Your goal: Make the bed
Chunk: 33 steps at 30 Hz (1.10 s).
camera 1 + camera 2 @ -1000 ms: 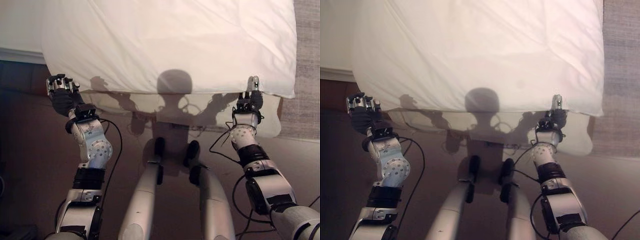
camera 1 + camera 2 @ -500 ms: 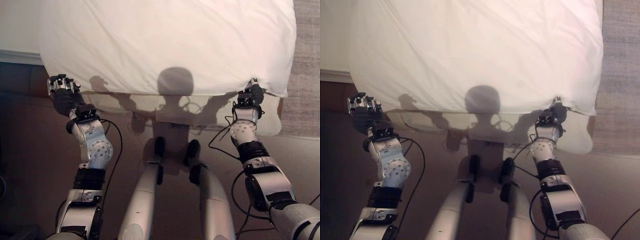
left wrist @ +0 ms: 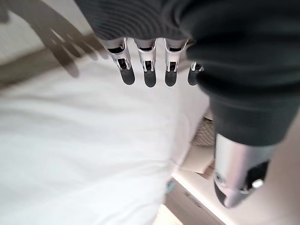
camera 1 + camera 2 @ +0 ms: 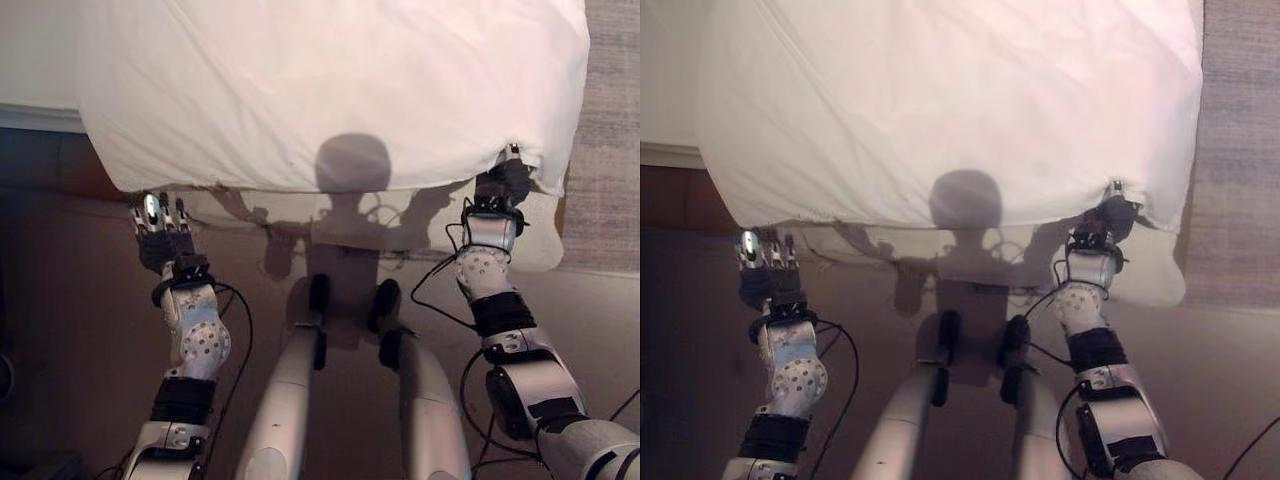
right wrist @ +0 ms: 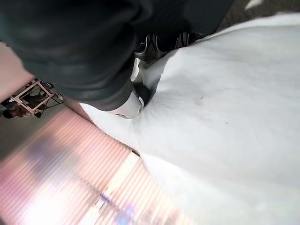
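The duvet (image 4: pixel 330 90) lies across the bed, its near edge hanging toward the robot, so both hands work from that edge. The right hand (image 4: pixel 503 186) pinches the near right corner, arm stretched forward. The left hand (image 4: pixel 160 228) hovers just short of the near left corner, fingers straight, holding nothing.

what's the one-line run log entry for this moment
task: make the bed | right robot hand: shut on white duvet near edge | left robot hand: open, below duvet edge, not touching | phase: gripping edge
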Tool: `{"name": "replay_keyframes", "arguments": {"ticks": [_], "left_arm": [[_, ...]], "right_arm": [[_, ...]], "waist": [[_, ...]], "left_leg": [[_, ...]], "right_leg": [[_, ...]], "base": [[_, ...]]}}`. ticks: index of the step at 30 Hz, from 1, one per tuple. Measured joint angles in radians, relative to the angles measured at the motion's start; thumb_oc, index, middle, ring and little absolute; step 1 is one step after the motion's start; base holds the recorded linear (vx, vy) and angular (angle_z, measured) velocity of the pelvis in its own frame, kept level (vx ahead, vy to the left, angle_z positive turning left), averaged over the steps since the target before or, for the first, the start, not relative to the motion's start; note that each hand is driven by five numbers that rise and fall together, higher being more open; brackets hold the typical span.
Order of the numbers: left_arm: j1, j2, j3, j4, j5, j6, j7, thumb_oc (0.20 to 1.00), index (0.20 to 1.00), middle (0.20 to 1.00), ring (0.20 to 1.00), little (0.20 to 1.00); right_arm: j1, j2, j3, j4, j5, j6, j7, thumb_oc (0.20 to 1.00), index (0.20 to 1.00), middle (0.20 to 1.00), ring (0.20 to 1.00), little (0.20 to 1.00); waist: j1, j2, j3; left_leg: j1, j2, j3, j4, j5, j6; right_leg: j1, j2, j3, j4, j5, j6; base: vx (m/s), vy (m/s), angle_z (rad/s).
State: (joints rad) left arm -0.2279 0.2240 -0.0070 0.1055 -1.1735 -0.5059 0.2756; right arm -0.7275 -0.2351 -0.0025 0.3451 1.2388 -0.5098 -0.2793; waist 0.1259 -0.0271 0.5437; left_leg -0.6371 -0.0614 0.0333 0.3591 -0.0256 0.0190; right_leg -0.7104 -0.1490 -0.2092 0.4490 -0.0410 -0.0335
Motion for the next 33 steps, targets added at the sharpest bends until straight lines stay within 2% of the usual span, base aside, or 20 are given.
{"name": "replay_keyframes", "arguments": {"ticks": [3,5,9,12,15,20,26,33], "left_arm": [[0.058,-0.013,-0.036,0.010,-0.041,0.041,-0.023,1.000,1.000,1.000,1.000,1.000],[0.077,-0.007,-0.070,0.016,-0.051,0.046,-0.045,1.000,1.000,1.000,1.000,1.000],[0.092,-0.013,-0.182,0.049,-0.098,0.121,-0.090,1.000,1.000,1.000,1.000,1.000],[0.087,-0.016,-0.252,0.085,-0.107,0.155,-0.115,1.000,1.000,1.000,1.000,1.000],[0.053,-0.030,-0.327,0.151,-0.118,0.198,-0.136,1.000,1.000,1.000,1.000,1.000],[-0.049,-0.081,-0.389,0.258,-0.160,0.258,-0.174,1.000,1.000,1.000,1.000,1.000],[-0.223,-0.187,-0.399,0.316,-0.197,0.250,-0.181,1.000,1.000,1.000,1.000,1.000],[-0.313,-0.209,-0.390,0.361,-0.235,0.240,-0.180,1.000,1.000,1.000,1.000,1.000]], "right_arm": [[0.015,0.004,0.023,-0.063,-0.026,-0.013,0.000,0.200,0.200,0.200,0.200,0.200],[0.021,0.010,0.039,-0.085,-0.032,-0.017,-0.004,0.200,0.200,0.200,0.200,0.200],[0.062,0.030,0.107,-0.170,-0.050,-0.018,0.003,0.200,0.200,0.200,0.200,0.200],[0.089,0.039,0.164,-0.224,-0.051,-0.023,0.010,0.200,0.200,0.200,0.200,0.200],[0.106,0.042,0.244,-0.270,-0.050,-0.024,0.022,0.200,0.200,0.200,0.200,0.200],[0.123,0.068,0.318,-0.299,-0.040,-0.026,0.044,0.200,0.200,0.200,0.200,0.200],[0.146,0.074,0.366,-0.333,-0.016,-0.028,0.065,0.200,0.200,0.200,0.200,0.200],[0.146,0.076,0.397,-0.386,-0.009,-0.032,0.067,0.200,0.200,0.200,0.200,0.200]], "waist": [[0.001,0.002,-0.001],[0.000,0.002,-0.001],[-0.007,0.006,-0.002],[-0.024,0.009,-0.002],[-0.040,0.010,-0.002],[-0.069,0.010,-0.002],[-0.097,0.008,-0.003],[-0.139,0.003,-0.003]], "left_leg": [[0.003,0.001,0.003,0.001,0.000,0.001],[0.005,0.001,0.007,0.001,0.001,0.001],[0.014,0.001,0.018,-0.002,0.001,0.002],[0.016,0.003,0.022,-0.002,0.001,0.002],[0.018,0.005,0.036,-0.007,0.001,0.002],[0.034,0.006,0.051,-0.019,0.002,0.004],[0.034,0.014,0.060,-0.025,0.004,0.007],[0.037,0.013,0.062,-0.031,0.003,0.007]], "right_leg": [[0.001,0.000,0.003,0.003,0.000,0.000],[0.001,0.000,0.006,0.001,0.000,0.000],[0.003,0.000,0.014,0.001,0.001,0.000],[0.003,0.003,0.019,-0.002,0.002,0.000],[-0.002,0.008,0.031,-0.001,0.007,0.000],[0.004,0.013,0.048,-0.010,0.014,0.002],[0.008,0.023,0.055,-0.030,0.031,0.005],[0.009,0.027,0.061,-0.033,0.031,0.006]], "base": [[0.00,0.000,-0.01],[-0.01,-0.001,-0.04],[-0.01,-0.002,-0.07],[-0.01,-0.001,-0.03],[-0.02,0.012,-0.11],[-0.01,0.000,-0.08],[0.00,-0.030,-0.06],[0.00,0.000,0.00]]}}
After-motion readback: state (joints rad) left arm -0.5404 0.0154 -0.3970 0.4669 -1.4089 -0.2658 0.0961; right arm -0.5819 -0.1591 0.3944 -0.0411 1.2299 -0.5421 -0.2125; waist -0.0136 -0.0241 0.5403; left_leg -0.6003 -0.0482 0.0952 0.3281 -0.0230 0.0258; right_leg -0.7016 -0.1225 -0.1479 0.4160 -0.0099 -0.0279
